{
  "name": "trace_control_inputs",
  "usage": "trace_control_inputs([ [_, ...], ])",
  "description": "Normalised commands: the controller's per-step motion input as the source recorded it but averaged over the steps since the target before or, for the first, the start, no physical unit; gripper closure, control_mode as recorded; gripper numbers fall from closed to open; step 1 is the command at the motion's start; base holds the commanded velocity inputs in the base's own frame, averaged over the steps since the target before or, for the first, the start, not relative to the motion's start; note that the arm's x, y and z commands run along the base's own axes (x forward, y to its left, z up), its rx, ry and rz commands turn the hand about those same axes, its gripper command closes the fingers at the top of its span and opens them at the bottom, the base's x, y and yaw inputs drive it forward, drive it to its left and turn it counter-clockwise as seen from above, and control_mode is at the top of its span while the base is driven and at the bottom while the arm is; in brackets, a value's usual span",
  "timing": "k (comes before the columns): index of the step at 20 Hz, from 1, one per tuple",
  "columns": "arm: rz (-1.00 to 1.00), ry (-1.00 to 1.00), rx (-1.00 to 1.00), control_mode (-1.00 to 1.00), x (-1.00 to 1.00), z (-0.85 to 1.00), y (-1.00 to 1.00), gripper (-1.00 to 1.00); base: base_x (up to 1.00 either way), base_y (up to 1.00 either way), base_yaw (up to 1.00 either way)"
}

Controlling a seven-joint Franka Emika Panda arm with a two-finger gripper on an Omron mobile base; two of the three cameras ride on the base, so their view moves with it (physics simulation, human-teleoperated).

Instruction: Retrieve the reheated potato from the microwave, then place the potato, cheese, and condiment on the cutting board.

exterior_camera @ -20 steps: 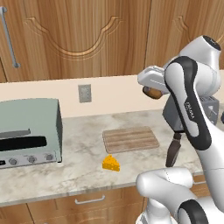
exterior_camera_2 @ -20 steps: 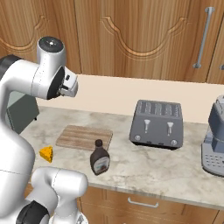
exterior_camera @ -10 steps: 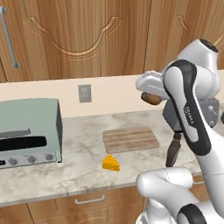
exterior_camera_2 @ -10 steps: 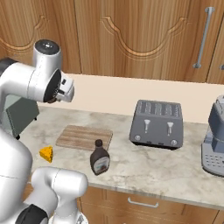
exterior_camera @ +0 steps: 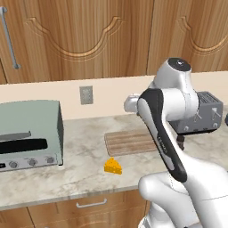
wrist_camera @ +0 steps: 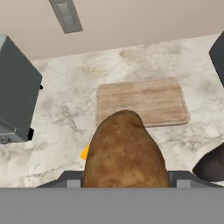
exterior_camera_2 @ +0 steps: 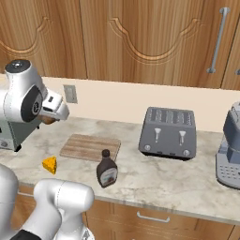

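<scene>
The cheese (exterior_camera_2: pixel 49 164) sits near the table's (exterior_camera_2: pixel 154 174) front edge, the cutting board (exterior_camera_2: pixel 90 147) just behind it. Short of the board's near edge, the gripper (exterior_camera_2: pixel 50 118) appears clamped on the potato (wrist_camera: pixel 124 151). The condiment (exterior_camera_2: pixel 107 169) stands off the board's front right corner.

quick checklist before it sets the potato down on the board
1. Potato held in gripper: ok.
2. Board bare, room for the potato: ok.
3. Gripper above the board: not ok, it hangs short of the near edge.
4. Cheese off the drop spot, on the counter in front of the board: ok.
5. Bottle out of the way, off the board's corner: ok.
6. Gap from potato to board: cannot tell.
</scene>
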Motion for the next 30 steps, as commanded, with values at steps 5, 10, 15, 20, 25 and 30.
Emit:
trace_control_inputs([
  [5, -0.05, 0.02, -0.11, -1.00, 0.25, -0.43, 0.01, 1.00, 0.00, 0.00, 0.00],
  [10, -0.01, 0.03, -0.04, -1.00, 0.33, -0.38, -0.02, 1.00, 0.00, 0.00, 0.00],
  [15, 0.01, 0.00, 0.00, -1.00, 0.34, -0.42, -0.07, 1.00, 0.00, 0.00, 0.00],
  [20, 0.06, 0.03, 0.00, -1.00, 0.39, -0.51, 0.00, 1.00, 0.00, 0.00, 0.00],
  [25, 0.06, 0.06, 0.00, -1.00, 0.41, -0.49, 0.00, 1.00, 0.00, 0.00, 0.00],
  [30, 0.02, 0.08, -0.02, -1.00, 0.41, -0.39, 0.20, 1.00, 0.00, 0.00, 0.00],
])
